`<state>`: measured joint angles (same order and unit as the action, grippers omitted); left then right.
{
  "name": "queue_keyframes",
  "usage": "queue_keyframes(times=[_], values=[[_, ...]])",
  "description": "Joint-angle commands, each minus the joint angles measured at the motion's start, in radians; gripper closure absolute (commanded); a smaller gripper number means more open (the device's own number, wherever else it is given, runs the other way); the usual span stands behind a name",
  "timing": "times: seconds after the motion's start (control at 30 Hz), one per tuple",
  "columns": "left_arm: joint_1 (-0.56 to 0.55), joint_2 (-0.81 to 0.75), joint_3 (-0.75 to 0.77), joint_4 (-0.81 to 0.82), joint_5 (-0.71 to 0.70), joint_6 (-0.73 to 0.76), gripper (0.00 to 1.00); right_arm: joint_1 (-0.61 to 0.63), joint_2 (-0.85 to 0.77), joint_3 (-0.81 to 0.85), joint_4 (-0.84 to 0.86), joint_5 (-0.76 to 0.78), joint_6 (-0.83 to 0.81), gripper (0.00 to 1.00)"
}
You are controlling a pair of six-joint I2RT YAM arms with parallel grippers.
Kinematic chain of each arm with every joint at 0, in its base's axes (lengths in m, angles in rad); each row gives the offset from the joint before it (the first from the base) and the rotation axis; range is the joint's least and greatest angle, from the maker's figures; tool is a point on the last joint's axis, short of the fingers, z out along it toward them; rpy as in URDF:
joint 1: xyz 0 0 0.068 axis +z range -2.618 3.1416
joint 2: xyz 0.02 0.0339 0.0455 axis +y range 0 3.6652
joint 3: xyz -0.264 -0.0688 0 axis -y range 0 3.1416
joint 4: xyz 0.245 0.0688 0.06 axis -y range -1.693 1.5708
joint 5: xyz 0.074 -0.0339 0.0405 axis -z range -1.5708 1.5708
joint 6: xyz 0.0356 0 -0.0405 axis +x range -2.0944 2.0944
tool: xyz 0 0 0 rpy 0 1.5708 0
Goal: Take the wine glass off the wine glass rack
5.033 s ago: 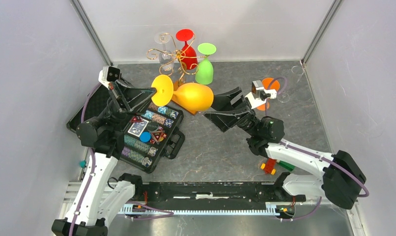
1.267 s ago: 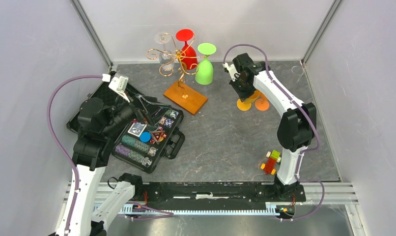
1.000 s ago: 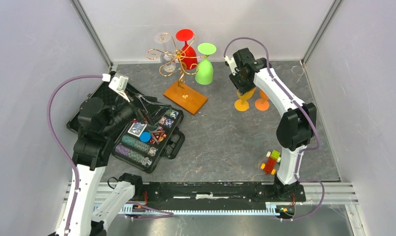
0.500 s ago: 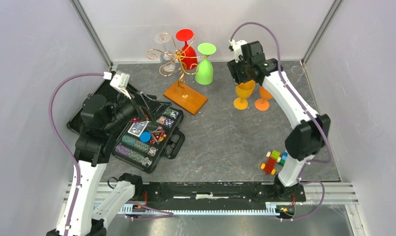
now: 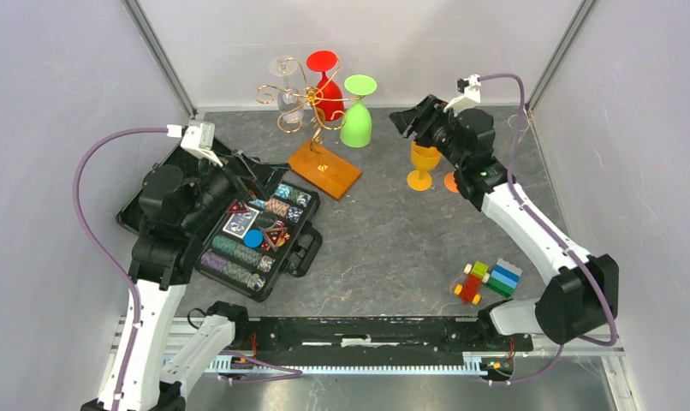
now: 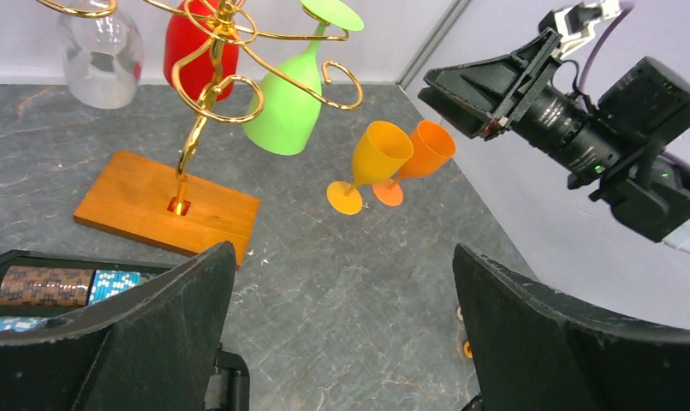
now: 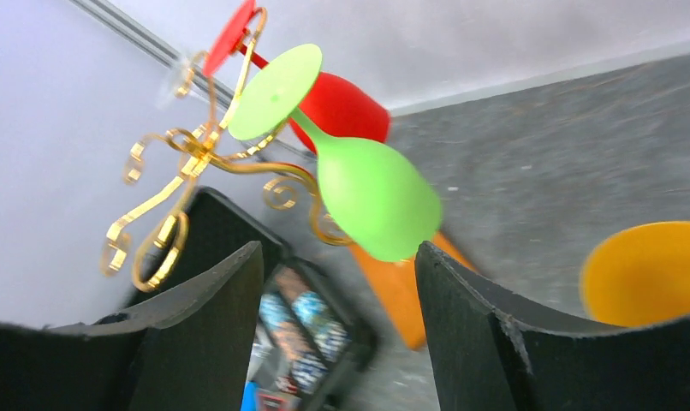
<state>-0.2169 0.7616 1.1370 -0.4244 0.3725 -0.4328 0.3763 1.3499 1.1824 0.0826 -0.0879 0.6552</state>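
Grey stone-patterned table (image 5: 384, 248) fills a pale-walled booth, and at its far side stands the wine glass rack (image 5: 324, 168), gold scrolls rising from a wooden base. Three glasses hang upside down on it: a clear glass (image 6: 100, 51), a red glass (image 5: 326, 86) and a green glass (image 5: 357, 120). Off the rack, a yellow glass (image 5: 423, 158) stands upright on the table with an orange glass (image 6: 427, 145) just beside it; whether their bowls touch I cannot tell. The right gripper (image 5: 403, 120) hovers just above the yellow glass, jaws spread with nothing between them, facing the rack. The left gripper (image 5: 239, 175) hangs wide open and empty over the poker chip case (image 5: 306, 244). One removal looks finished, with the yellow glass down and free of the fingers; if more are wanted, the green glass is nearest
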Motion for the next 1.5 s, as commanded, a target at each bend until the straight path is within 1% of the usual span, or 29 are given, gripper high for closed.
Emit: queue_keyframes(times=[0.0,0.13,0.2,0.37,0.5,0.6,0.63,0.67,0.7,0.77,0.9,1.07,1.17,1.3,1.4,1.47], values=[[-0.003,-0.022,-0.025,0.072,-0.053,0.02,0.0,-0.004,0.055,-0.053,0.43,-0.052,0.417,0.3],[-0.003,-0.035,-0.058,0.109,-0.093,0.028,0.0,-0.001,0.156,-0.003,0.552,-0.095,0.551,0.36],[-0.003,-0.031,-0.062,0.109,-0.108,0.033,0.0,0.003,0.192,0.013,0.6,-0.099,0.6,0.36],[-0.003,-0.017,-0.075,0.129,-0.14,0.035,0.0,0.012,0.235,0.001,0.659,-0.009,0.672,0.37],[-0.003,0.001,-0.093,0.145,-0.164,0.036,0.0,0.014,0.296,0.059,0.634,-0.003,0.692,0.39],[-0.003,0.01,-0.112,0.153,-0.179,0.035,0.0,0.012,0.357,0.147,0.576,-0.023,0.684,0.44],[-0.002,0.011,-0.119,0.154,-0.18,0.039,0.0,0.013,0.372,0.169,0.563,-0.026,0.679,0.47],[-0.001,0.013,-0.123,0.153,-0.181,0.048,0.0,0.013,0.388,0.188,0.55,-0.029,0.678,0.53],[0.0,0.015,-0.124,0.149,-0.185,0.049,0.0,0.013,0.398,0.202,0.538,-0.032,0.682,0.55],[0.004,0.016,-0.126,0.142,-0.185,0.05,0.0,0.013,0.41,0.207,0.527,-0.024,0.69,0.56],[0.005,0.017,-0.132,0.142,-0.181,0.05,0.0,0.013,0.407,0.215,0.487,-0.005,0.674,0.56],[0.006,0.017,-0.133,0.138,-0.181,0.055,0.0,0.013,0.363,0.193,0.462,0.044,0.61,0.5],[0.007,0.014,-0.137,0.138,-0.181,0.055,0.0,0.013,0.348,0.205,0.436,0.067,0.567,0.49],[0.007,0.01,-0.138,0.14,-0.18,0.054,0.0,0.013,0.356,0.226,0.402,0.067,0.549,0.47],[0.007,0.008,-0.141,0.139,-0.18,0.054,0.0,0.013,0.377,0.221,0.435,0.043,0.566,0.46],[0.007,0.007,-0.143,0.139,-0.18,0.055,0.0,0.012,0.403,0.222,0.504,-0.004,0.602,0.45]])
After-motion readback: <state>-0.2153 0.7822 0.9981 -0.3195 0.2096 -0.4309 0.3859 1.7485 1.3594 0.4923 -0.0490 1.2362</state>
